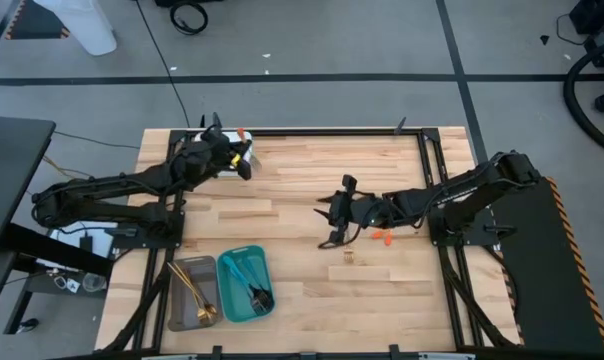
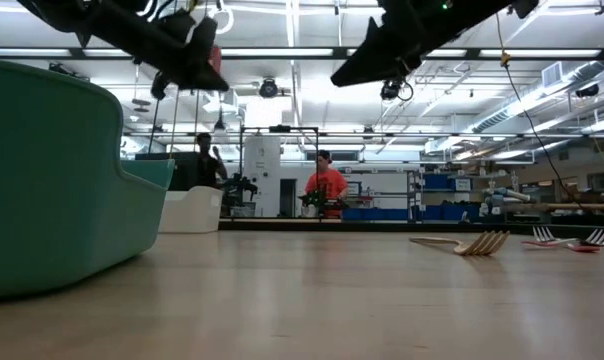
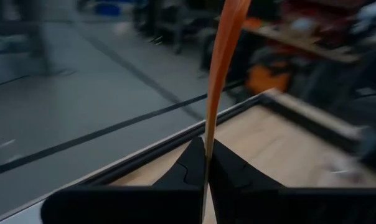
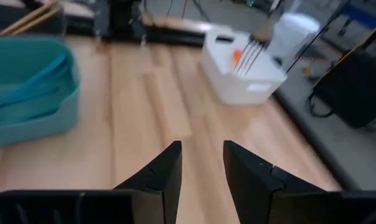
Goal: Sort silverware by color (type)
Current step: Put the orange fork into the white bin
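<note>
My left gripper (image 3: 206, 149) is shut on a slim orange piece of silverware (image 3: 222, 56) at the table's far left, over the white tray (image 4: 244, 78). In the high view this gripper (image 1: 244, 165) hides most of that tray. In the right wrist view a fork's tines (image 4: 253, 50) show above the white tray, where an orange piece (image 4: 236, 57) lies. My right gripper (image 4: 202, 155) is open above mid-table, with nothing between its fingers. Orange silverware (image 1: 382, 237) and a gold fork (image 2: 477, 243) lie flat on the table near it. My left gripper pinches the orange piece's thin shaft (image 3: 206, 134) between its two fingers. The piece stands upright, across the line of the fingers. It is lifted clear of the table. Which end the fingers have I cannot tell.
A grey tray (image 1: 177, 300) with gold pieces and a teal tray (image 1: 232, 300) with teal pieces stand at the near left. Black frame rails (image 1: 432, 170) line the table's edges. People stand in the room beyond the far edge.
</note>
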Action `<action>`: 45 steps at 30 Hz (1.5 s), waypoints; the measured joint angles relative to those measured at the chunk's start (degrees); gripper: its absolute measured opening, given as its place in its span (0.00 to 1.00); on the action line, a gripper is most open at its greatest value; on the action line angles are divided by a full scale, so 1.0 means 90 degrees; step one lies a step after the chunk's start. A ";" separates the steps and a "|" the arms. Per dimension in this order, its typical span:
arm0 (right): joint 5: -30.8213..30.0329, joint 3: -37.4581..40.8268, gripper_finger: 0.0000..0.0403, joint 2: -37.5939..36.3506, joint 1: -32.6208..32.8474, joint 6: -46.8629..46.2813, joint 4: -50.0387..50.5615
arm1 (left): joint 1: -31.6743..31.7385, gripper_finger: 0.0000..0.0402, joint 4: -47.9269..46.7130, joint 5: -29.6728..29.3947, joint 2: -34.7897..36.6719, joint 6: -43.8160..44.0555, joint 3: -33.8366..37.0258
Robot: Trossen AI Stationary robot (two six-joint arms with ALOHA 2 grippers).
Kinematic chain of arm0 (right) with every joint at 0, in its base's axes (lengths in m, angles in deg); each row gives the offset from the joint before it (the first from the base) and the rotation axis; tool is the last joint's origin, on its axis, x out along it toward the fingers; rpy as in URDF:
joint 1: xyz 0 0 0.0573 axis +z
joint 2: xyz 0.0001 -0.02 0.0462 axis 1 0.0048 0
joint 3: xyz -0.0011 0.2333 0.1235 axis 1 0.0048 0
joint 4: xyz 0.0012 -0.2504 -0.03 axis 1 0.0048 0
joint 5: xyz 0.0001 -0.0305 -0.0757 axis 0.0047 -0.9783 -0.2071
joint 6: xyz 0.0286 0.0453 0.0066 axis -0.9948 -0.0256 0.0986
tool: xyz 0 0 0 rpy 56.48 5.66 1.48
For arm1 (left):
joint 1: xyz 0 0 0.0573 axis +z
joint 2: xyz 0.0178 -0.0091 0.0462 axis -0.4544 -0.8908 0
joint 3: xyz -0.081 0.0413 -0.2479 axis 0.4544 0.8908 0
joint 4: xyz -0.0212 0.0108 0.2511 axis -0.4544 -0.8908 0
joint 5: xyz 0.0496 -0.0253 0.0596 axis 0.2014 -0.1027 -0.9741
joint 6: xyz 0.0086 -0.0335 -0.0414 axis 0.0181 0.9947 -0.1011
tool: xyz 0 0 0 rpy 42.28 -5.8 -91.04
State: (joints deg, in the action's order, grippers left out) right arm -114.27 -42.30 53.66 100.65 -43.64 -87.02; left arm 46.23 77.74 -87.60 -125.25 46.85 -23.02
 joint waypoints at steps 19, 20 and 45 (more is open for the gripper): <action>-0.1009 0.0000 0.46 0.0000 -0.0068 0.1361 -0.1035 | -0.1724 0.04 0.2752 -0.0252 -0.1168 -0.0141 0.0002; -0.1001 0.0000 0.46 0.0000 -0.0068 0.1368 -0.1035 | -0.1791 0.04 0.3062 -0.0290 -0.1343 -0.0181 0.0006; -0.1036 -0.0002 0.42 0.0306 -0.0368 0.1995 -0.1674 | -0.2332 0.04 0.6419 -0.0450 -0.4081 -0.1178 -0.0775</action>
State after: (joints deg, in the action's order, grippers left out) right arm -123.59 -42.32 56.41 97.33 -25.69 -102.09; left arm 25.24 135.51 -91.65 -161.98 36.25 -30.00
